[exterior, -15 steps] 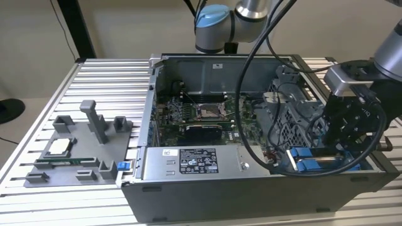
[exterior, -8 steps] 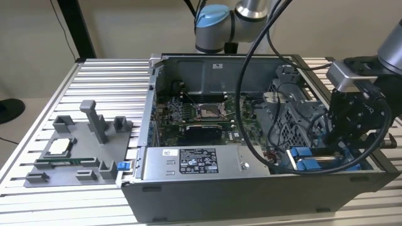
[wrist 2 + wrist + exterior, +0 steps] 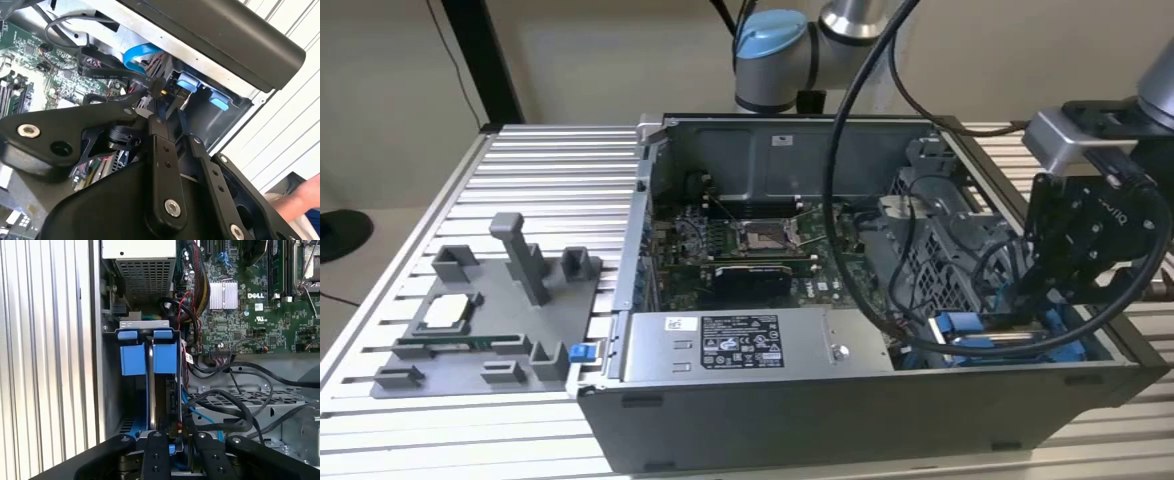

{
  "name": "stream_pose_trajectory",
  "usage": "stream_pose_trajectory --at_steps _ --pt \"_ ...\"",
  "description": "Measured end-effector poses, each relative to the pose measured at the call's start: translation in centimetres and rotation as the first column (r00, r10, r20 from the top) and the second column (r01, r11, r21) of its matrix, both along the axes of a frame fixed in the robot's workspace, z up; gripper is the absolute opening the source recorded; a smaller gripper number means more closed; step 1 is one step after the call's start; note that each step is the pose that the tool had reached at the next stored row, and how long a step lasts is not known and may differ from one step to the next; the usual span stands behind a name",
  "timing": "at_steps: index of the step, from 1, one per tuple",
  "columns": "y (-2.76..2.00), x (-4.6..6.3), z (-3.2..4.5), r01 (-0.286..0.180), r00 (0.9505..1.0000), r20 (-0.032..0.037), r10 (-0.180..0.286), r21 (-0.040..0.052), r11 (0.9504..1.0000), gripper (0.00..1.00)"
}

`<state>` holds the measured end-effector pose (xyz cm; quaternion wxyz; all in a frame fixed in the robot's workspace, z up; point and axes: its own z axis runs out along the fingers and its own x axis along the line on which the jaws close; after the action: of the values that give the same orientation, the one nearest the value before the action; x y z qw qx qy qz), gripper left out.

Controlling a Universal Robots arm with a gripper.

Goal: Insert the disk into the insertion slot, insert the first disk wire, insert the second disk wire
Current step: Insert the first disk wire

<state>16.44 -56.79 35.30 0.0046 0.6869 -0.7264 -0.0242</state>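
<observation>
Farthest from the gripper [image 3: 164,102], at the exterior view's left, one grey parts fixture [image 3: 487,320] sits on the ribbed table [image 3: 547,180]. Nearer to it, one grey power-supply box [image 3: 727,345] lies along the front wall of the open computer case [image 3: 854,425]. At the exterior view's right the gripper reaches down into the case's corner, directly over the insertion slot [image 3: 147,326].

The disk [image 3: 150,390] sits inside that slot, standing on edge — one disk, one slot. Its long axis runs straight away from the tool's tips, in line with their reach, and two blue tabs [image 3: 165,359] mark its far end. I judge that the end of the disk nearest the tool is where a plug has to meet it.

In the second wrist view the two fingers [image 3: 159,145] are open and hold nothing, with one small black wire plug [image 3: 158,90] just ahead of them. One blue flat cable [image 3: 142,52] curves beyond the plug. Several black cables lie beside it, too tangled to count. There is only the one arm, so no other tool is nearer.
</observation>
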Motion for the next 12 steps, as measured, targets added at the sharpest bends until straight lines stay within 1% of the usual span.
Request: stream_pose_trajectory --at_steps 8,9,12 --pt "0.00 0.0 2.20 0.000 1.0000 0.0000 0.000 0.0000 1.0000 1.00" --pt "0.00 0.0 2.35 0.000 1.0000 0.0000 0.000 -0.0001 1.0000 1.00" --pt "0.00 0.0 2.36 0.000 1.0000 0.0000 0.000 0.0003 1.0000 1.00"
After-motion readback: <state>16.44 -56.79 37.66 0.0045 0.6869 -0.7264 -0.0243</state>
